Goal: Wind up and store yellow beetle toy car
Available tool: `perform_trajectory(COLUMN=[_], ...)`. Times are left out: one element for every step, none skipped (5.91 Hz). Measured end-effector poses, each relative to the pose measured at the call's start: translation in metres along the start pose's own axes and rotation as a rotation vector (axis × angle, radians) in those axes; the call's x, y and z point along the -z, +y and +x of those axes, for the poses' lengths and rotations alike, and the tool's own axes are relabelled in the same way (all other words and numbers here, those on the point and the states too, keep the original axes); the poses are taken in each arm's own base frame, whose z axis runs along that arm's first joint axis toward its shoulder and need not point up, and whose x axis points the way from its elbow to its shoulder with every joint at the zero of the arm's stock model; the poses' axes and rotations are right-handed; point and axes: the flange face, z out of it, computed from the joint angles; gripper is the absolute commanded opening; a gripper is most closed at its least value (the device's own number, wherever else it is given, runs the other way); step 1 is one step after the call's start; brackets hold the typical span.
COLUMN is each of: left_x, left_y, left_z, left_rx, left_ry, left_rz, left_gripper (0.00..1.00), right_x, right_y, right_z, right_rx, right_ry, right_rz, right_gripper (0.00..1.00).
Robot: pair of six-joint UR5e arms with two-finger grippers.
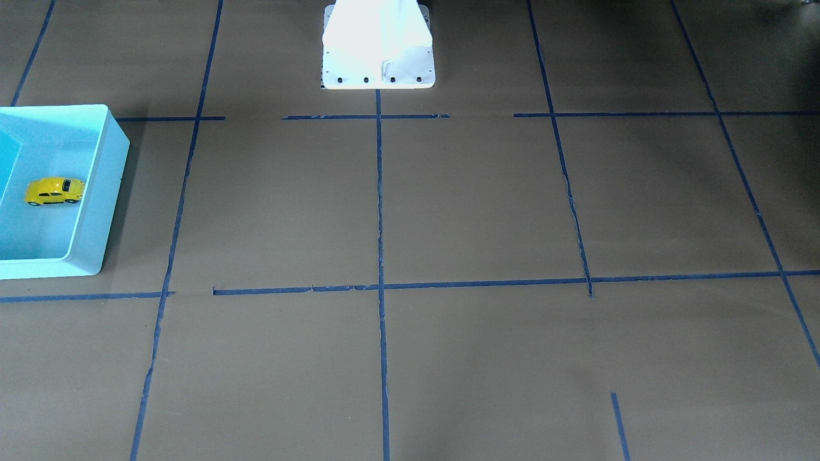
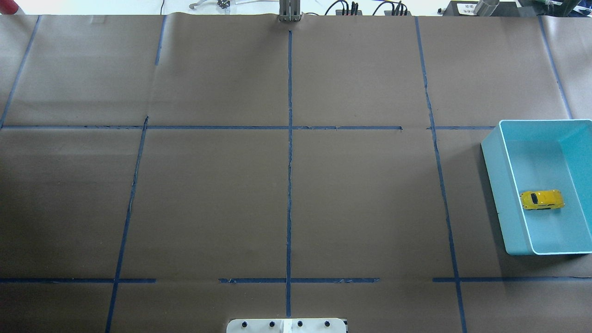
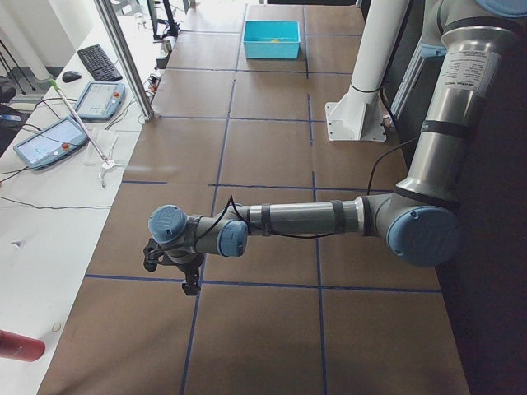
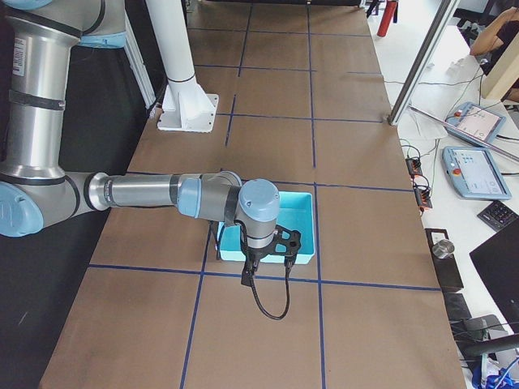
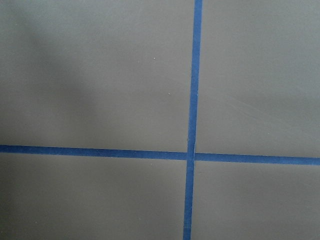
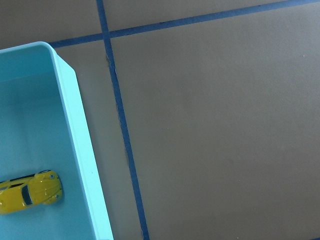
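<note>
The yellow beetle toy car lies on its wheels inside the light blue bin. It also shows in the overhead view and the right wrist view. My right gripper hangs high above the bin, near its edge; it is open. My left gripper hangs above a tape crossing at the table's far left end, well away from the bin; it is open. Neither gripper shows in the overhead, front or wrist views.
The bin stands at the table's right end. Brown paper with blue tape lines covers the table. The white robot base stands at the table's near-robot edge. Tablets and cables lie on the operators' side bench.
</note>
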Motion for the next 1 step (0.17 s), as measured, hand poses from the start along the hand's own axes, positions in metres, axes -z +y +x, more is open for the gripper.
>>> perform_trajectory(left_x=[0.0002], left_y=[-0.0003], left_z=[0.0003], left_rx=[0.000], left_ry=[0.000], left_rz=[0.000], left_gripper=[1.00], right_x=[0.0014], right_y=[-0.0001], right_z=[-0.0012], right_rx=[0.004], right_ry=[0.000], right_rz=[0.004], right_gripper=[1.00])
